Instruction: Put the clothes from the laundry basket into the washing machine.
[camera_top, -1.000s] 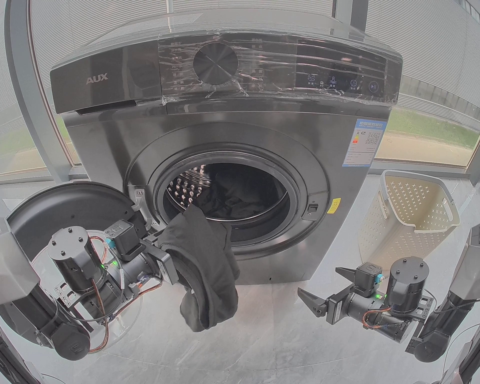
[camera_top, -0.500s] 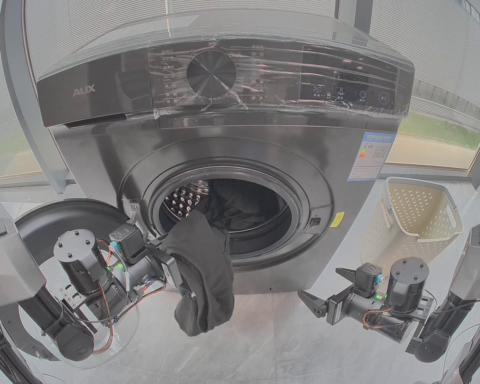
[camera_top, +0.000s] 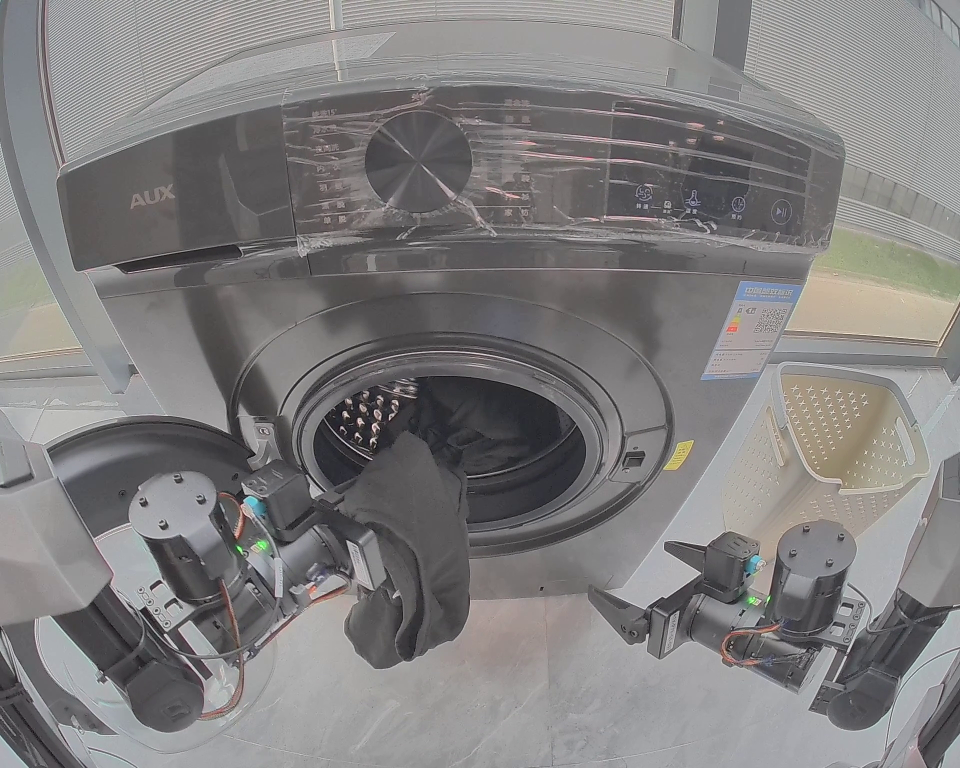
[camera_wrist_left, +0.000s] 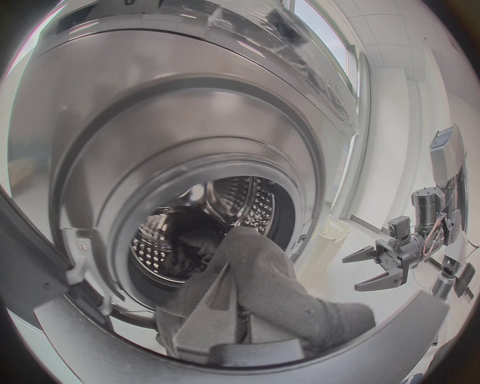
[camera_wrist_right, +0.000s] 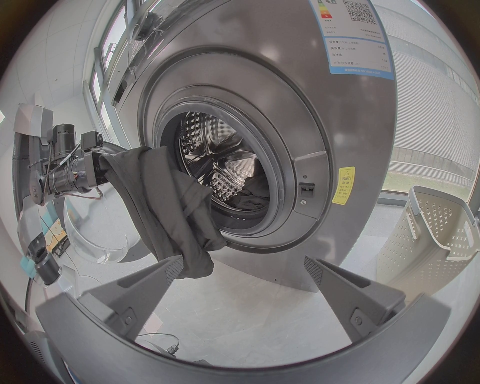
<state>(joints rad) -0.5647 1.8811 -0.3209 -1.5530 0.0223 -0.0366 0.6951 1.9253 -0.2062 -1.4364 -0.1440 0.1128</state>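
The left gripper (camera_top: 368, 562) is clamped on a black garment (camera_top: 420, 540), which hangs in folds from the fingers. The garment's upper fold is seen before the lower left rim of the drum opening (camera_top: 520, 395); contact with the rim cannot be told. Dark clothes (camera_top: 485, 425) lie inside the drum. The washing machine (camera_top: 450, 290) has its round door (camera_top: 120, 465) swung open to the left, behind the left arm. The right gripper (camera_top: 630, 570) is held low with its fingers spread, nothing between them. A cream laundry basket (camera_top: 800, 372) stands just right of the machine. A blue-and-white label (camera_top: 752, 328) and a yellow sticker (camera_top: 678, 455) are fixed to the front; a dial (camera_top: 418, 160) sits under clear film.
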